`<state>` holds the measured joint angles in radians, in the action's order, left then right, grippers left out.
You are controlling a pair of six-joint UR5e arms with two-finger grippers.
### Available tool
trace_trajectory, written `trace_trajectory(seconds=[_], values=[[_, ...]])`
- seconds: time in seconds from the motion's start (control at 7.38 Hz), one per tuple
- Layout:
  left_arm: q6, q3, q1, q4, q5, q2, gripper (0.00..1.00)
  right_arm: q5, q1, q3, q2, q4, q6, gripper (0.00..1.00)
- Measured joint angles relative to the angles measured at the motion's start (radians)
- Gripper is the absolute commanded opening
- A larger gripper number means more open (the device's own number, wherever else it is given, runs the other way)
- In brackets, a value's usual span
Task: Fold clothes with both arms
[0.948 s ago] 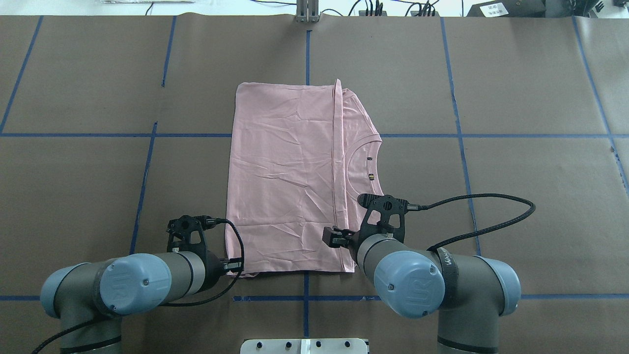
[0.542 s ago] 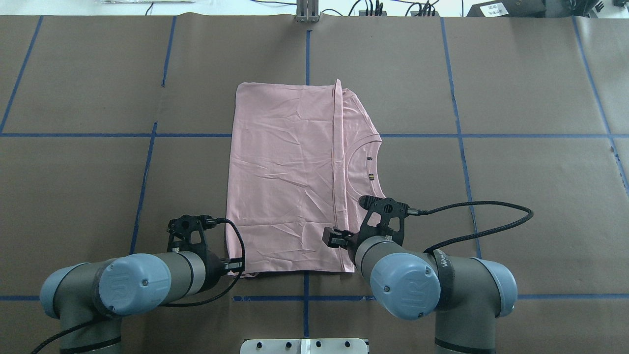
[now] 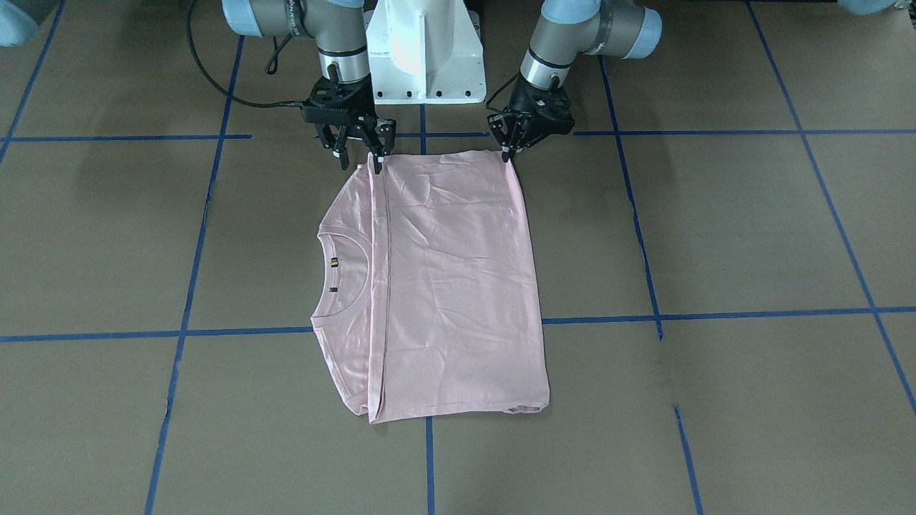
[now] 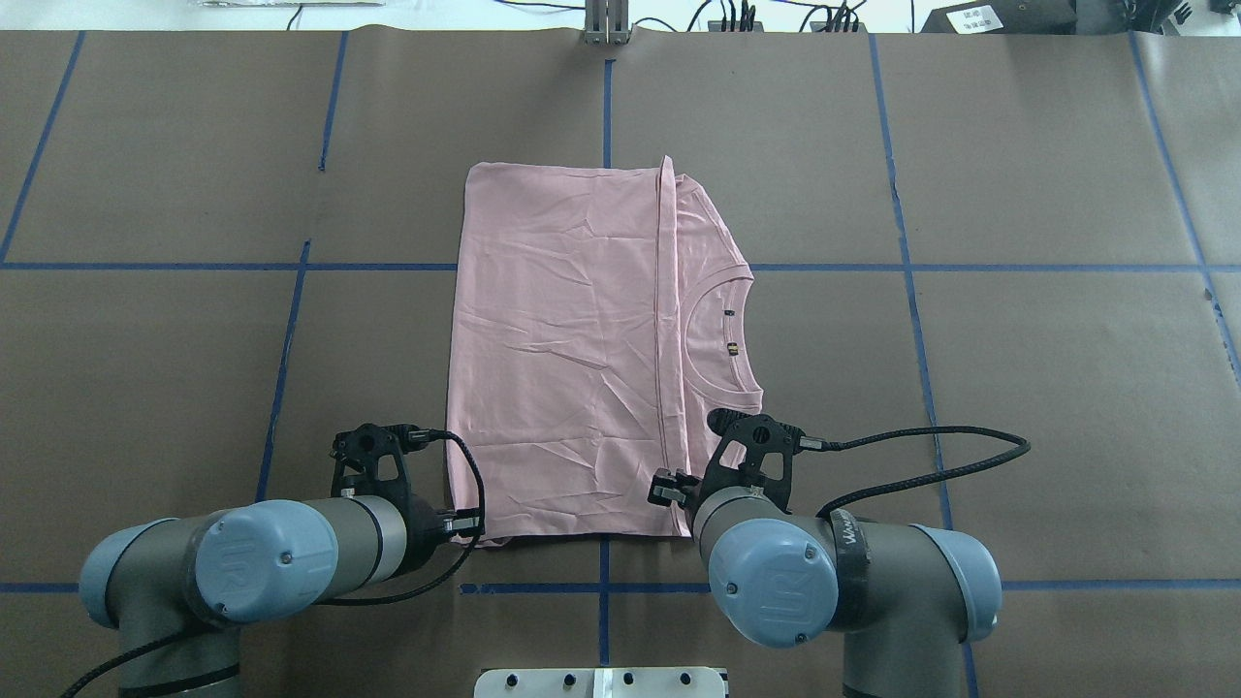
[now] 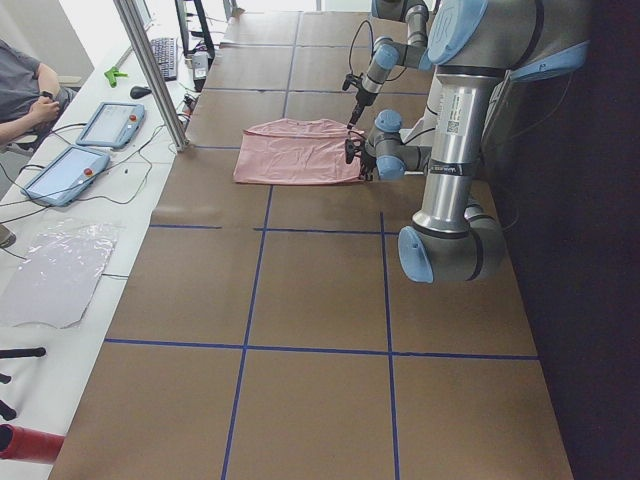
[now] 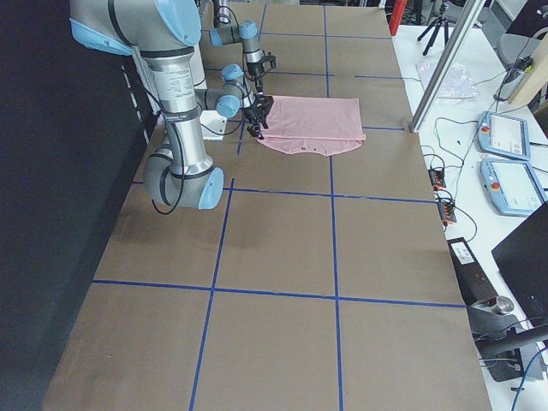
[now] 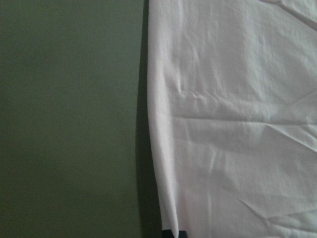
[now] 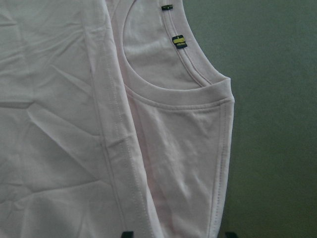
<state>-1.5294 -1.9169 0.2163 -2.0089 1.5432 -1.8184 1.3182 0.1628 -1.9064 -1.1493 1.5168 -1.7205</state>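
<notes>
The pale pink T-shirt lies flat on the brown table, folded into a rectangle, with its collar and inner label showing on the right. In the front-facing view my left gripper sits at the shirt's near corner with its fingers together on the cloth edge. The left wrist view shows its fingertips pinched on that edge. My right gripper is open and straddles the near edge by the folded-over hem. In the right wrist view its two tips stand wide apart either side of the shoulder part.
Blue tape lines grid the brown table cover. The white pedestal base stands between the arms. A metal post and cables line the far edge. Tablets and a seated person are beyond the table.
My right arm has drawn back toward the robot, bringing its open gripper closer to the shirt's near edge. The left arm and the shirt have not moved.
</notes>
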Motion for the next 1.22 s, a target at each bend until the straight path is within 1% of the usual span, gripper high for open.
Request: trace_trajectory(seconds=[0.14,0.27,0.54,0.68,0.81,0.95,1.08,1.22], values=[[0.0,0.0,0.0,0.0,0.0,0.0,0.0,0.0,-0.003,0.015,0.007,0.002,-0.004,0.66],[0.0,-0.001,0.0,-0.001,0.0,0.001,0.0,0.0,-0.006,0.026,0.012,0.003,-0.007,0.61],[0.001,-0.001,0.0,-0.001,0.001,0.001,0.0,-0.001,-0.01,0.034,0.015,0.003,-0.01,0.61],[0.001,-0.001,0.0,-0.001,0.001,0.001,0.0,-0.001,-0.013,0.035,0.015,0.003,-0.011,0.54],[0.001,-0.001,0.0,-0.002,0.001,0.001,0.0,-0.001,-0.018,0.036,0.016,0.003,-0.015,0.45],[0.002,-0.001,0.0,-0.002,0.002,0.001,0.0,-0.002,-0.022,0.036,0.017,0.003,-0.024,0.2],[0.002,-0.001,0.001,-0.002,0.002,0.001,0.0,-0.002,-0.025,0.036,0.019,0.003,-0.035,0.0],[0.002,-0.001,0.001,-0.002,0.002,0.002,0.0,-0.003,-0.027,0.036,0.021,0.003,-0.046,0.0]])
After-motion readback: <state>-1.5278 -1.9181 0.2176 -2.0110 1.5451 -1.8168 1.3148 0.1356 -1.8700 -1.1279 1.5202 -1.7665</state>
